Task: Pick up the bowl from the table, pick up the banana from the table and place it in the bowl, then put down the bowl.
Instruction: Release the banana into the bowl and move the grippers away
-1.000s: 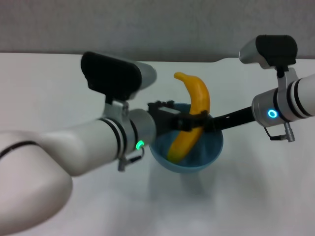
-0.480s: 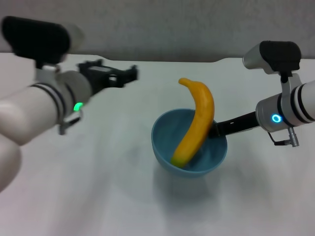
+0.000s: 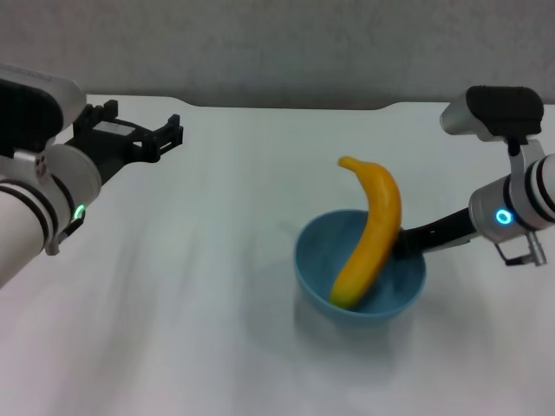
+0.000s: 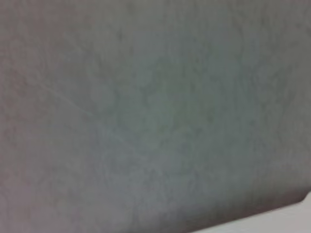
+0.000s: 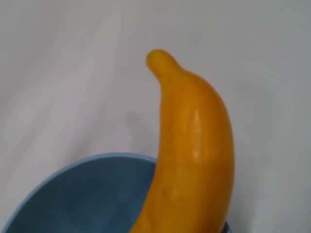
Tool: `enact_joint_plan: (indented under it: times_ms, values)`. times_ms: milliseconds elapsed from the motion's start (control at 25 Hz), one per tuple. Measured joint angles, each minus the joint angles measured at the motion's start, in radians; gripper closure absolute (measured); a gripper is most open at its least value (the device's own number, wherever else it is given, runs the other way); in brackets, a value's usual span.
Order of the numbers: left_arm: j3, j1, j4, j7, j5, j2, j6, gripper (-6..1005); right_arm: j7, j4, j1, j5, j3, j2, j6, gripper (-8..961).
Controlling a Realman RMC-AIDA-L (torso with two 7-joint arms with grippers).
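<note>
Right of centre in the head view, the banana (image 3: 371,232) now stands in the bowl (image 3: 361,279), lower end inside, stem over the rim. Right gripper (image 3: 409,241) clamps the bowl's rim — bowl has shifted right. Left gripper (image 3: 139,139) has pulled away to the upper left, fingers spread, empty. Only setting the bowl on the table (image 3: 191,329) remains.

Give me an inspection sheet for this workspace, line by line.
Surface: white table, bare apart from the job's things.
Job's things: blue bowl holds the banana, which leans on the rim, stem end up and outside.
Clutter: nothing seen.
Grippers: left tool open, empty, over the far left of the table; right tool at the bowl's rim behind the banana, fingers hidden.
Cables: nothing seen.
Surroundings: grey wall beyond the table's notched far edge.
</note>
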Motion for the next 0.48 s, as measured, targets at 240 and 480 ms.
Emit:
enact_joint_plan:
  times_ms: [240, 480]
  values:
    - [0.009, -0.002, 0.077, -0.041, -0.016, -0.001, -0.174, 91, 0.0, 0.027, 0.03, -0.057, 0.037, 0.004, 0.103, 928]
    - [0.004, 0.022, 0.126, -0.059, -0.016, -0.002, -0.275, 90, -0.005, 0.049, 0.035, -0.05, 0.025, 0.018, 0.127, 927]
